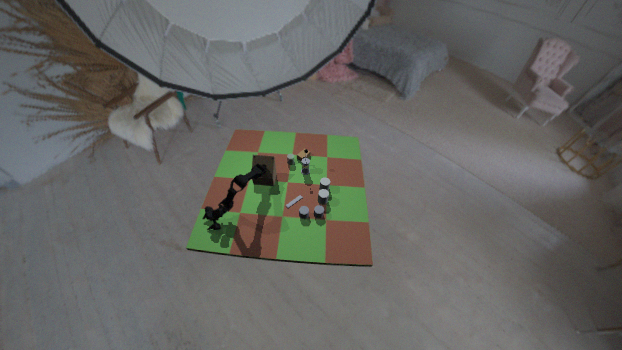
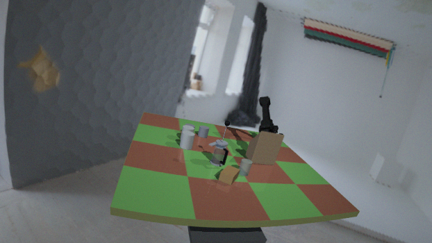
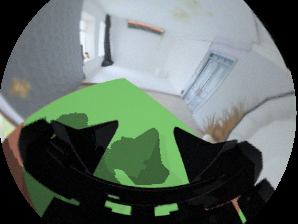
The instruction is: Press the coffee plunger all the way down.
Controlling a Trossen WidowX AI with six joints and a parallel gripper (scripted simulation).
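Observation:
The coffee press (image 1: 305,168) (image 2: 218,155) stands upright on the checkered table. Its black plunger knob (image 1: 306,151) (image 2: 227,123) is high above the lid on a thin rod, so the plunger is up. The handle is black. My gripper (image 1: 212,223) (image 3: 146,126) is open and empty, over the table's lower-left corner in the top view, far from the press. In the wrist view its fingers stand wide apart above a green square with a dark shadow. The press is not in the wrist view, and the gripper's fingers cannot be made out in the exterior view.
A brown box (image 1: 264,172) (image 2: 264,149) stands beside the arm. A tan block (image 2: 228,174) and a pale cup (image 1: 290,159) (image 2: 246,167) are close to the press. Several grey-white cylinders (image 1: 323,196) (image 2: 187,140) and a white bar (image 1: 294,201) are also on the table.

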